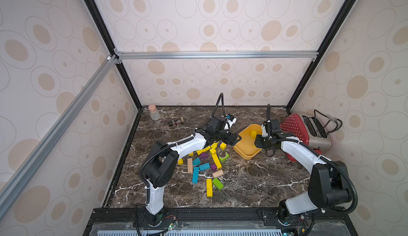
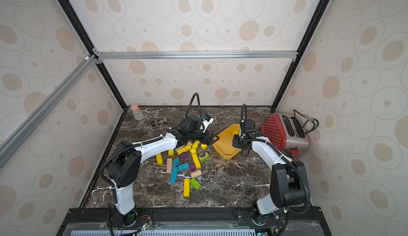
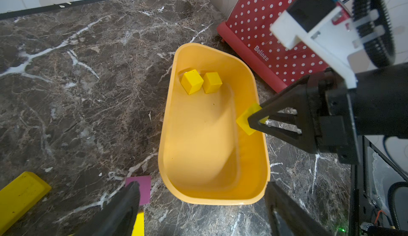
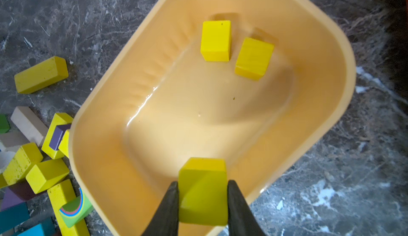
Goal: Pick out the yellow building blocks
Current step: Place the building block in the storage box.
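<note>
Pinched between the jaws of the right gripper, a yellow cube hangs over the inside of the orange-yellow bowl, close to one long rim. Whether it touches the wall cannot be told. On the bowl's floor, toward the end nearer the back wall, a second yellow cube and a third yellow cube sit just beside each other.

All other yellow blocks lie on the table in a loose pile beside the bowl, on the left arm's side. They are mixed in with teal, purple and bare-wood pieces. A small yellow block lies at the pile's edge nearest the bowl. A slanted yellow bar crosses the middle of the pile, next to a green arch piece. A long yellow bar lies at the end nearest the robot's bases, just beside a lime-green block. A teal bar lies close by.

The left gripper hovers between the pile and the bowl, right at the bowl's rim. Its jaws are spread wide and hold nothing.

Beyond the bowl, at the right back corner, is a red toaster with white dots. At the left back corner a corked bottle stands upright, with a small dark spool-like thing near it.
</note>
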Available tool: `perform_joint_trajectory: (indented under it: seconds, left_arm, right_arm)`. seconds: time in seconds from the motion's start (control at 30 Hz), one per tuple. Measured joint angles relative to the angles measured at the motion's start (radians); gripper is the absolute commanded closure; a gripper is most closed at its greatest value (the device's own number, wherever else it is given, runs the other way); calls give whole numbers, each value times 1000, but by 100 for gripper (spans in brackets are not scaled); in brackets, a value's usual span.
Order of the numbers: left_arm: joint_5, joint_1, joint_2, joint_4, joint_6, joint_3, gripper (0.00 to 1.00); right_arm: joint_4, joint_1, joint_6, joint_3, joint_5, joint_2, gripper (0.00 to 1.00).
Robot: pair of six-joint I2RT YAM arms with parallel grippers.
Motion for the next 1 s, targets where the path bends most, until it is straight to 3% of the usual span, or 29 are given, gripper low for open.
perform_joint_trajectory:
  seconds: [0.43,0.73,1.0]
  left_arm:
    - [-65,0,-53,-76,27,-37,12]
    - [-79,0,-74,-100,37,-45,13]
    - [-91,0,-77,-109,50,-55,12]
  right_arm:
    - [61,-27,-11,94,-20,206,84]
    - [69,-27,-28,133,2,269,81]
    - [67,-27,-37,178,6,328,57]
